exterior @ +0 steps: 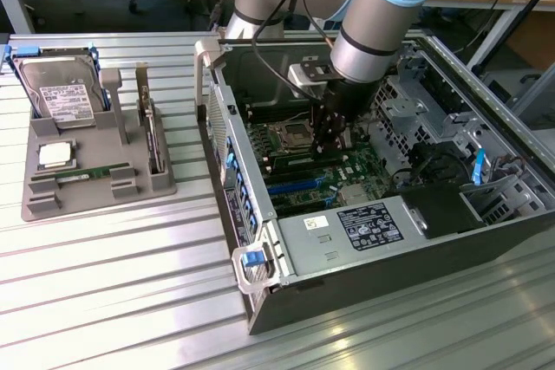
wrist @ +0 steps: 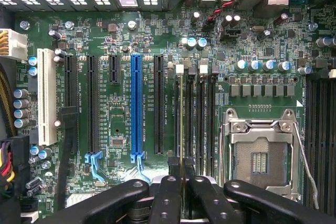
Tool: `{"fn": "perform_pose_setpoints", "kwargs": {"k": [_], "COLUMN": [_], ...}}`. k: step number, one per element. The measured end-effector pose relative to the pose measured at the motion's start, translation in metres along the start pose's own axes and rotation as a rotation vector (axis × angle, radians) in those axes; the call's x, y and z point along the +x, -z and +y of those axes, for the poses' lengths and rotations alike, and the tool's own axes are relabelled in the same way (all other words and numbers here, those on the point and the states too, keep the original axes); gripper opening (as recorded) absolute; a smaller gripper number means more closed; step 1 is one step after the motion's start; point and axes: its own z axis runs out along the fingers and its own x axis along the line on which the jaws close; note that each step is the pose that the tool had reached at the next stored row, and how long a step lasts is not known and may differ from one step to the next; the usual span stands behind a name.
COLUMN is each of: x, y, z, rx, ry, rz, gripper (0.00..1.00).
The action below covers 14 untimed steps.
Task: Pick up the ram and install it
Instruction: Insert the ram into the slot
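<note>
Both jaws — ram (wrist: 181, 129) between, edge-on

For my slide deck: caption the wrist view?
Tool shut on the ram, seen edge-on over a motherboard memory slot.

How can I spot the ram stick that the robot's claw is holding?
Look inside the open computer case, at the green board, beside the square silver socket. The claw is shut on the ram, which stands on edge among the black slots: it looks like one thin pale line, not a wide dark strip.
</note>
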Motion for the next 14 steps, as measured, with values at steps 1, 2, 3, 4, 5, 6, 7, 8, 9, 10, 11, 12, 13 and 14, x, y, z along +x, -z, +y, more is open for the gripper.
{"fn": "perform_pose_setpoints", "kwargs": {"k": [1,2,3,4,5,6,7,8,9,10,11,12,13,14], "x": [0.0000,0.0000,0.0000,0.0000,0.0000,0.0001,0.0001,0.0001,0.0002,0.0002,0.0002,0.0002,0.0001,0.0002], "y": [0.0000,0.0000,0.0001,0.0002,0.0002,0.0001,-0.0003,-0.0014,-0.0019,-0.0019,-0.0019,-0.0019,-0.0020,-0.0020], "z": [0.0000,0.0002,0.0004,0.0005,0.0005,0.0005,0.0005,0.0005,0.0004,0.0004,0.0004,0.0004,0.0004,0.0004], "rx": [-0.0001,0.0000,0.0001,0.0000,-0.0001,-0.0001,-0.0001,0.0000,-0.0001,-0.0001,-0.0001,0.0000,0.0000,0.0000], "ry": [0.004,0.007,0.011,0.013,0.014,0.015,0.015,0.015,0.015,0.015,0.015,0.015,0.015,0.015], "rz": [0.0003,0.0004,0.0004,0.0006,0.0008,0.0008,0.0004,0.0001,0.0004,0.0005,0.0005,0.0004,0.0004,0.0004], "gripper": [0.12,0.12,0.12,0.12,0.12,0.12,0.12,0.12,0.12,0.12,0.12,0.12,0.13,0.13]}}
